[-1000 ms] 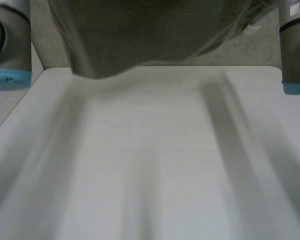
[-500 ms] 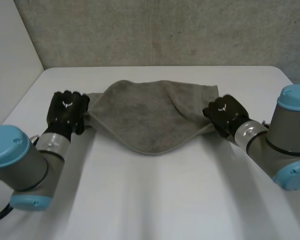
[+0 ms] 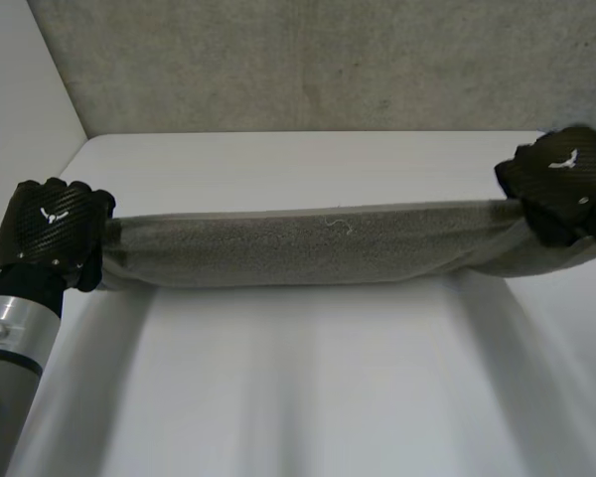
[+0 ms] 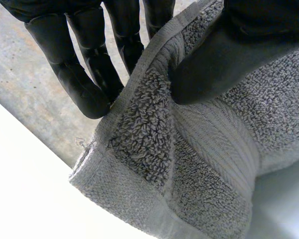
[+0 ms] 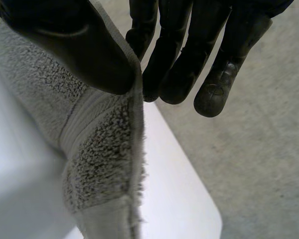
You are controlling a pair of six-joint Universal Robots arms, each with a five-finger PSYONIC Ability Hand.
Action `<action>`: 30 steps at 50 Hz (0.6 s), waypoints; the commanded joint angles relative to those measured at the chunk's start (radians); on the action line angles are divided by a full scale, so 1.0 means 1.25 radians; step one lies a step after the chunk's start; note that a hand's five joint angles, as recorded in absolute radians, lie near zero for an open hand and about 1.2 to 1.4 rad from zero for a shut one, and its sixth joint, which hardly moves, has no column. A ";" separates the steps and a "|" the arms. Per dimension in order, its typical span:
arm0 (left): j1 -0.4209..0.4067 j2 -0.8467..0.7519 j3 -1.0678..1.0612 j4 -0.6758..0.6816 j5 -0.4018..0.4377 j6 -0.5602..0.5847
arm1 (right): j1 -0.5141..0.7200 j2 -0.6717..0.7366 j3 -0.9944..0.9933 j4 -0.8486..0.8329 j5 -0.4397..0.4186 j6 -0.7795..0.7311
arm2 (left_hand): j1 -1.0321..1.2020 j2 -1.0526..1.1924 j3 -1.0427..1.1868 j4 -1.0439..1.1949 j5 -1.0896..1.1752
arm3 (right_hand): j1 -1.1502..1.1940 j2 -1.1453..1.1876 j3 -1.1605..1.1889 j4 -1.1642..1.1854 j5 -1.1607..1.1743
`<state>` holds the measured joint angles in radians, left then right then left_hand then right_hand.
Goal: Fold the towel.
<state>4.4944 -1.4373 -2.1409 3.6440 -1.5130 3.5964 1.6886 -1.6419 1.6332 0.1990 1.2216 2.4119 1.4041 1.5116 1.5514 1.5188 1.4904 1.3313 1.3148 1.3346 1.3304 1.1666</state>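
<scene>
A grey towel point(image 3: 318, 243) hangs stretched in a long band above the white table point(image 3: 308, 388). My left hand point(image 3: 52, 234) holds its left end, and my right hand point(image 3: 561, 184) holds its right end. Seen from the left wrist, the thumb point(image 4: 214, 55) presses the towel's hemmed corner point(image 4: 154, 149) against the fingers point(image 4: 89, 74) behind it. From the right wrist, the thumb point(image 5: 74, 45) pinches the towel's edge point(image 5: 104, 149) against the fingers point(image 5: 189, 59). Both hands are shut on the cloth.
A grey concrete floor point(image 3: 308, 60) lies beyond the table's far edge. The table's rounded far corner point(image 5: 209, 219) sits below my right hand. A pale wall point(image 3: 20, 99) stands at the left.
Half a second ago the towel sagged on the table between my hands. Both hands have since moved apart and toward me, pulling it taut and raised.
</scene>
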 commanded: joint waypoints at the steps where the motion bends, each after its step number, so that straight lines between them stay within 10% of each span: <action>1: -0.012 -0.012 0.030 -0.037 0.030 -0.004 | -0.024 0.008 -0.022 0.004 -0.080 -0.003 | -0.006 -0.092 -0.124 -0.098 -0.215 | 0.052 0.065 0.049 0.053 0.044; 30: -0.065 -0.696 0.648 -0.035 0.029 0.006 | 0.080 0.651 -0.419 -0.282 0.080 -0.009 | -0.006 -0.092 -0.124 -0.098 -0.215 | 0.052 0.065 0.049 0.053 0.044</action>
<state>4.4291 -2.2001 -1.4747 3.6108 -1.4720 3.6007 1.7857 -0.9398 1.1947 -0.0748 1.2892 2.3995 1.4040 1.5117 1.5522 1.5188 1.4999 1.3313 1.3148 1.3347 1.3304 1.1810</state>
